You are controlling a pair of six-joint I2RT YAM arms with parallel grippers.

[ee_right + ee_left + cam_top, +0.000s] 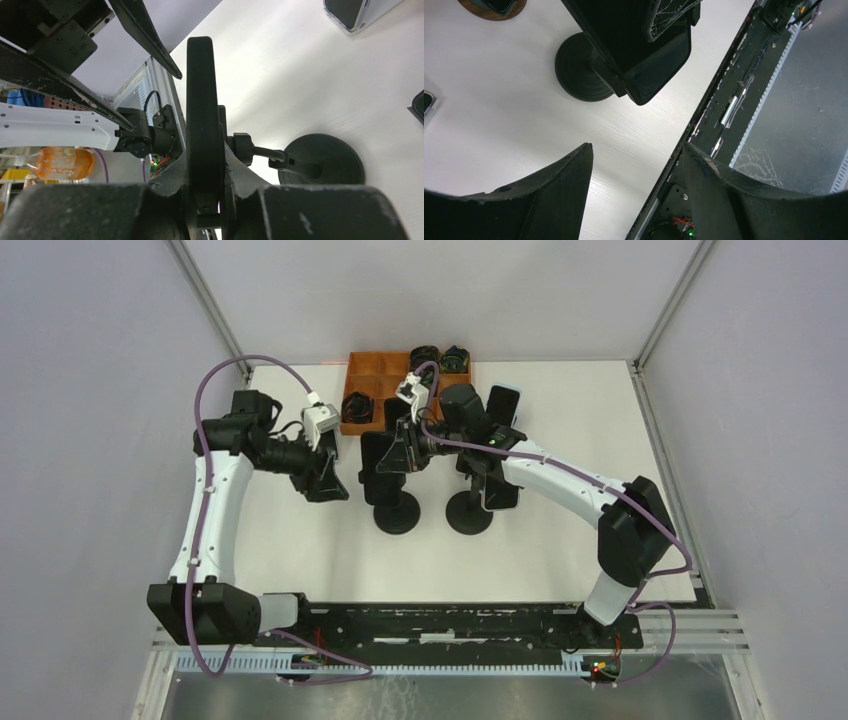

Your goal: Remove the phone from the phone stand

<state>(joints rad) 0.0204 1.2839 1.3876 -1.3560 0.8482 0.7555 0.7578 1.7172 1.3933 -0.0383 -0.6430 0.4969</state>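
Note:
A black phone (377, 468) sits upright in the left phone stand, whose round black base (397, 513) rests on the white table. My right gripper (400, 454) is shut on the phone's upper part. In the right wrist view the phone (204, 110) stands edge-on between my fingers (240, 172), with the stand's base (320, 160) behind it. My left gripper (326, 481) is open and empty just left of the phone. In the left wrist view the phone (644, 55) and base (576, 67) lie ahead of my open gripper (636, 150).
A second stand (469, 512) with a phone (500, 492) stands just right of the first. Another phone (505, 403) lies behind them. An orange tray (378, 371) with black items sits at the table's back edge. The black rail (724, 110) runs along the near edge.

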